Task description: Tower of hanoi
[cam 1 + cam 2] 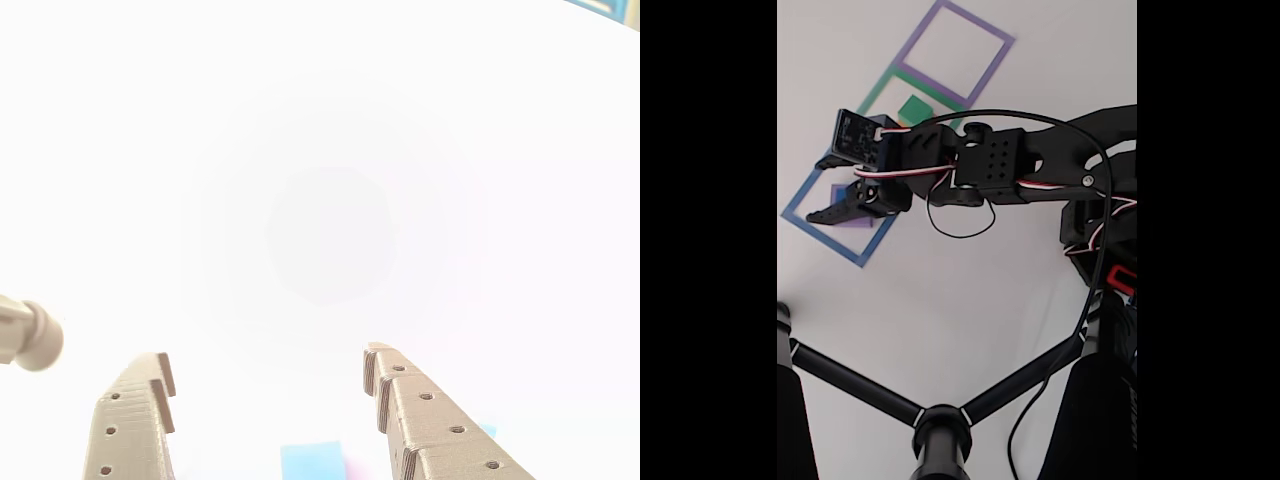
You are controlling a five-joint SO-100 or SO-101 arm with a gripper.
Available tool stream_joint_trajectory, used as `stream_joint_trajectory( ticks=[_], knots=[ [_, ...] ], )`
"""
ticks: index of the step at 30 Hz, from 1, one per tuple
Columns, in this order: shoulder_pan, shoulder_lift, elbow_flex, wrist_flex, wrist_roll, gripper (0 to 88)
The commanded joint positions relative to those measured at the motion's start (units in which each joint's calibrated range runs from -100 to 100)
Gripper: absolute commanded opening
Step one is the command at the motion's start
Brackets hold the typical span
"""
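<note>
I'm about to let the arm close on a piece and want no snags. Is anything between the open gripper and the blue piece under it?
Nothing visible does. In the other view the gripper stands open, with the blue piece in the gap between its fingers and only bare white surface around.

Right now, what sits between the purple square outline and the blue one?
In the fixed view, a green outline with a green block inside lies between the purple outline and blue outline.

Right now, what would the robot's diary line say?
gripper: open, empty | over: blue square | purple block: under gripper | green block: in green square | purple square: empty
</note>
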Motion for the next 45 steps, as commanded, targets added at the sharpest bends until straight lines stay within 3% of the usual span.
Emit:
stream_joint_trajectory(
  ticks=[1, 7, 11, 24, 34, 40, 45],
  knots=[
    [1.43, -8.96, -12.27, 23.97, 0.59, 9.5],
    [3.16, -12.11, -26.54, 46.81, 0.59, 0.6],
    [6.23, -13.0, -33.27, 57.82, 0.59, 0.2],
    [18.69, -21.32, -38.63, 74.26, 0.59, 0.6],
    [24.83, -27.13, -38.99, 79.52, 0.59, 2.2],
    [26.84, -28.1, -36.9, 78.63, 0.59, 8.4],
    [26.94, -29.95, -29.63, 70.61, 0.59, 17.4]
  ],
)
